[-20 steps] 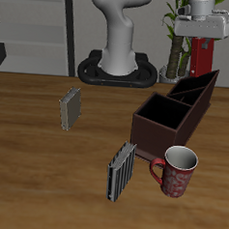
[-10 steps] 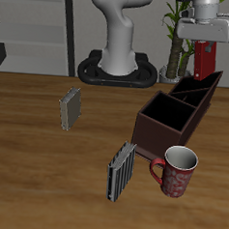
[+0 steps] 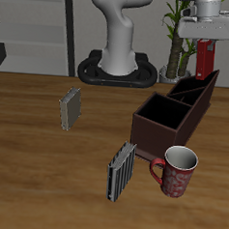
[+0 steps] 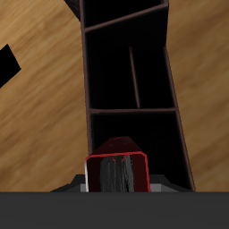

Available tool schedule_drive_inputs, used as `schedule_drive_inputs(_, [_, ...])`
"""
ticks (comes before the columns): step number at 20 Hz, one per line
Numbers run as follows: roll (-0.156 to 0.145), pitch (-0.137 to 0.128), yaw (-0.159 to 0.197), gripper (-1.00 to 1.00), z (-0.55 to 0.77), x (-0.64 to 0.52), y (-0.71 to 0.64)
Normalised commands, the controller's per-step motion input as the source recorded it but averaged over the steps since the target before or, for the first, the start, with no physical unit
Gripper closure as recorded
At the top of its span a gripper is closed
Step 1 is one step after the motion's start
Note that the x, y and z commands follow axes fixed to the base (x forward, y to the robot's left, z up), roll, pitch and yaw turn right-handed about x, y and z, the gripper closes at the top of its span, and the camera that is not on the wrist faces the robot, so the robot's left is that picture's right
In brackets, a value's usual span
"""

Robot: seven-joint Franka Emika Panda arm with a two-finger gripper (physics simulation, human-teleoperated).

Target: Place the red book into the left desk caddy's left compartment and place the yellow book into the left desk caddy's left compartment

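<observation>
Exterior view: gripper [image 3: 205, 39] clamped on the red book [image 3: 204, 59], held upright above the back end of the left desk caddy [image 3: 177, 109], near the table's back edge. It sits slightly higher than half a second ago. Yellow book [image 3: 69, 108] untouched, mid-table.

Wrist view: red book [image 4: 117, 172] over the caddy [image 4: 128, 89] sections (dividers visible). Next: align over the left compartment, lower, release.

— How many books show?
— Three: one dark red hardcover [image 3: 205, 58] and two grey striped books [image 3: 69, 108] [image 3: 120, 170].
— And the rest?
— One dark brown box caddy [image 3: 199, 89] [image 3: 164, 123], one red patterned mug [image 3: 176, 170].
</observation>
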Motion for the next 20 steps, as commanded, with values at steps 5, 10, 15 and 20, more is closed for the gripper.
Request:
schedule_drive_inputs(5, [-0.022,-0.053,0.020,1.00,0.10,0.10,0.00])
schedule_drive_inputs(10, [-0.039,-0.054,0.027,1.00,0.05,0.12,-0.02])
schedule_drive_inputs(15, [-0.004,0.009,0.009,1.00,-0.03,0.15,-0.02])
schedule_drive_inputs(20, [-0.006,0.021,0.008,1.00,-0.11,0.13,0.04])
